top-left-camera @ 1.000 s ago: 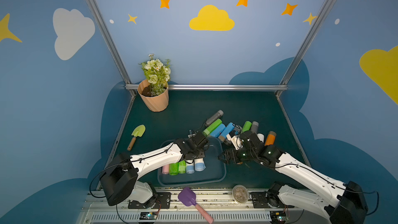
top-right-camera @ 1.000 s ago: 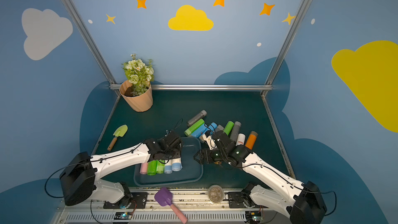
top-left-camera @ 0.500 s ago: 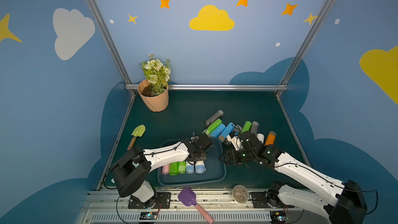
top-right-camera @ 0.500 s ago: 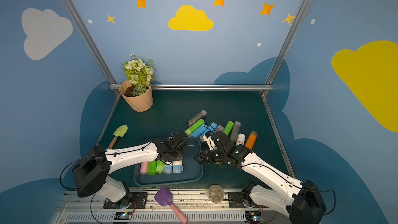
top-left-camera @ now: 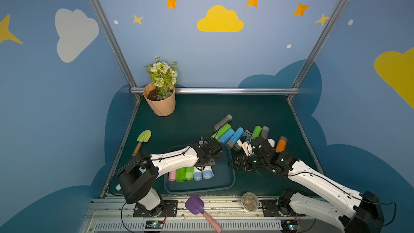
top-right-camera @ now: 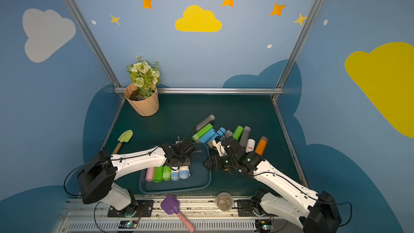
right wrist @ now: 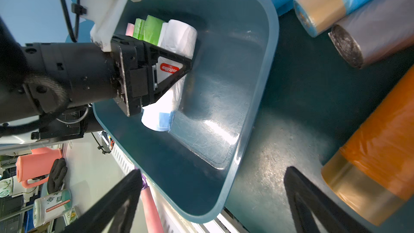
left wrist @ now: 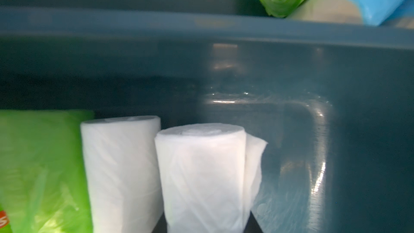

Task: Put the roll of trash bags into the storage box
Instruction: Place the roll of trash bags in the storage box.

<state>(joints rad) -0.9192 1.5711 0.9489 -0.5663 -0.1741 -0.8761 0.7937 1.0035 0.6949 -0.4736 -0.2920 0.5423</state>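
Top view, starting at the left: our left hand (top-left-camera: 205, 164) dips into the storage box (top-left-camera: 224, 183), and the right wrist view lets us see it pinched on the white roll of trash bags (right wrist: 179, 34) — one black finger (right wrist: 188, 65) crosses the roll's red label (right wrist: 169, 67). The roll lies inside the box, directly under that hand, closing a row. To the hand's left in that row we count a second white roll (top-left-camera: 197, 173), two green rolls (top-left-camera: 184, 174) and a pink roll (top-left-camera: 172, 175), all lying side by side. To the hand's right, just past the box's rim, our right hand (top-left-camera: 230, 167) hangs high with its fingers (right wrist: 116, 198) spread wide; its own wrist view shows a corner of the box between them. Beyond the right hand a heap of loose rolls (top-left-camera: 233, 135) lies on the table (top-left-camera: 201, 113) — blue, green and grey ones crowded together — and an orange roll (top-left-camera: 281, 145) rests close beside that hand's wrist.
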